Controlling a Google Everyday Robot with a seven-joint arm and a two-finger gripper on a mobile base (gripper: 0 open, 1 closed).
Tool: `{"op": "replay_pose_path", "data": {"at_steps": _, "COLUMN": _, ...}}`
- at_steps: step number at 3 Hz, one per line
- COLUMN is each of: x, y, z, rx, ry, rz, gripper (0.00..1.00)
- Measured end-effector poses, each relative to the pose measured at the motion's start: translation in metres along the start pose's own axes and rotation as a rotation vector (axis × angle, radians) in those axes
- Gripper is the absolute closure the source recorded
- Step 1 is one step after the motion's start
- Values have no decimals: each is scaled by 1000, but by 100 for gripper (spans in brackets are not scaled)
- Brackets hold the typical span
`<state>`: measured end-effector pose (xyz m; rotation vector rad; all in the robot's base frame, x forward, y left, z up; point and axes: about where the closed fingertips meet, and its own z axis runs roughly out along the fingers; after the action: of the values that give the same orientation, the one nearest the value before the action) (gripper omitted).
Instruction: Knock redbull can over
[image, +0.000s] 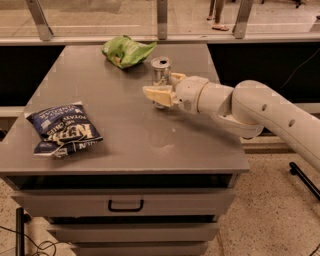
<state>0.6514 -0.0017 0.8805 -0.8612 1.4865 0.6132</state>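
Note:
The redbull can stands upright on the grey table, toward the back middle, its round top showing. My gripper reaches in from the right on a white arm and is closing around the can. One cream finger lies across the front of the can's lower part. The other finger is at the can's right side. The can's base shows below the near finger. I cannot tell whether the fingers touch the can.
A green snack bag lies at the back of the table, left of the can. A dark blue chip bag lies near the front left. A drawer with a handle sits below the tabletop. A railing runs behind.

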Motion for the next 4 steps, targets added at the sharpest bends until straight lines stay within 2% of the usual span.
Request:
{"op": "replay_pose_path", "data": {"at_steps": 1, "x": -19, "y": -6, "z": -5, "rx": -32, "ry": 34, "rz": -46, "gripper": 90}}
{"op": "replay_pose_path", "data": {"at_steps": 2, "x": -42, "y": -13, "z": -8, "rx": -90, "ry": 95, "rz": -125, "gripper": 100}}
{"op": "replay_pose_path", "data": {"at_steps": 3, "x": -68, "y": -30, "z": -3, "rx": -164, "ry": 189, "rz": -234, "gripper": 100}}
{"op": "replay_pose_path", "data": {"at_steps": 4, "x": -88, "y": -50, "z": 4, "rx": -220, "ry": 315, "rz": -383, "gripper": 100}}
